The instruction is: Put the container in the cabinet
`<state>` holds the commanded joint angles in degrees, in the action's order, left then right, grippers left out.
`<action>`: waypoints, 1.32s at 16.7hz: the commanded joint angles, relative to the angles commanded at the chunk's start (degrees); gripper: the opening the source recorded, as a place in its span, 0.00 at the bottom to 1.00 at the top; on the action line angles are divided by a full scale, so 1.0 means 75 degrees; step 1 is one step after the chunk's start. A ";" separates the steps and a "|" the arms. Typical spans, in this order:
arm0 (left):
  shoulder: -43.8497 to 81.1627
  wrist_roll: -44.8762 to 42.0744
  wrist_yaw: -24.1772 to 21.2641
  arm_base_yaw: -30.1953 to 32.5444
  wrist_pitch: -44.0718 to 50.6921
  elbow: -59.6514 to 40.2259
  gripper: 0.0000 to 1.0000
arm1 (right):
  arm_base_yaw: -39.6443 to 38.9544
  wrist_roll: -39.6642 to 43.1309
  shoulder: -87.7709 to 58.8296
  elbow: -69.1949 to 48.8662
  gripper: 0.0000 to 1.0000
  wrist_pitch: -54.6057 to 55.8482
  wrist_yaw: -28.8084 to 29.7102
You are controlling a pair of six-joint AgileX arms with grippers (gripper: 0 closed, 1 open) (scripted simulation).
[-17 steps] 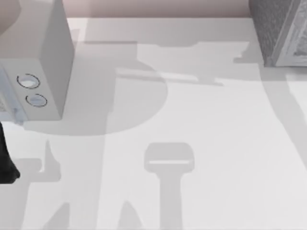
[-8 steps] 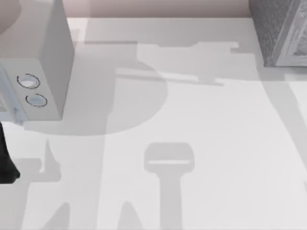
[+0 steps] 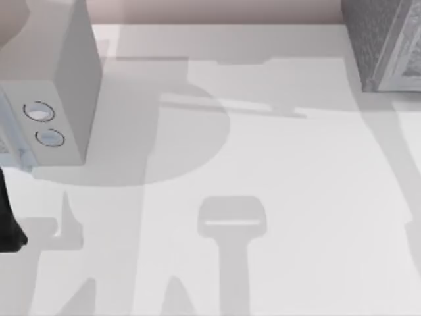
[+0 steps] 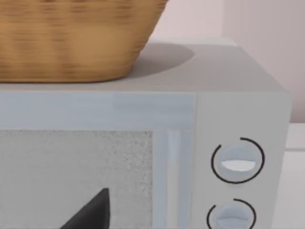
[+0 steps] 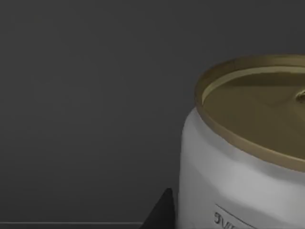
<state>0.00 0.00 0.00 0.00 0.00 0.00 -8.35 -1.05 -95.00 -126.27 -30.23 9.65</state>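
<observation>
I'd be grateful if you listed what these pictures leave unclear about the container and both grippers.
- Container: right wrist view's edge cuts off its far side and base, so its support is unseen.
- Right gripper: one dark fingertip beside the container; grip cannot be judged.
- Left gripper: dark tip before the pale box; fingers cut off.

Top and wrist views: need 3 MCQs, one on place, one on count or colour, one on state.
1. Where is the cabinet on the table?
A. top view's far right corner
B. centre
C. near left edge

2. How many round knobs does the pale grey box show?
A. one
B. two
C. four

3. How does the container stand in the right wrist view?
A. on its side
B. upside down
C. upright, gold top up

Key:
1 A, its speckled dark grey body fills that corner.
2 B, two knobs sit one above the other on its front.
3 C, the gold top faces up above the white body.
</observation>
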 joint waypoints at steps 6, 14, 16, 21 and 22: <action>0.0000 0.0000 0.0000 0.0000 0.0000 0.0000 1.00 | 0.0111 -0.0038 -0.1268 -0.1472 0.00 -0.0499 -0.0130; 0.0000 0.0000 0.0000 0.0000 0.0000 0.0000 1.00 | 0.0273 0.0028 -0.2831 -0.3725 0.00 -0.1013 -0.0293; 0.0000 0.0000 0.0000 0.0000 0.0000 0.0000 1.00 | 0.0336 0.0015 -0.3166 -0.4162 0.00 -0.1118 -0.0330; 0.0000 0.0000 0.0000 0.0000 0.0000 0.0000 1.00 | 0.0371 0.0005 -0.3300 -0.4316 0.00 -0.1167 -0.0343; 0.0000 0.0000 0.0000 0.0000 0.0000 0.0000 1.00 | 0.0371 0.0005 -0.3300 -0.4316 0.00 -0.1167 -0.0343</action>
<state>0.00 0.00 0.00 0.00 0.00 0.00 -5.57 -1.01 -119.75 -158.64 -38.98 7.08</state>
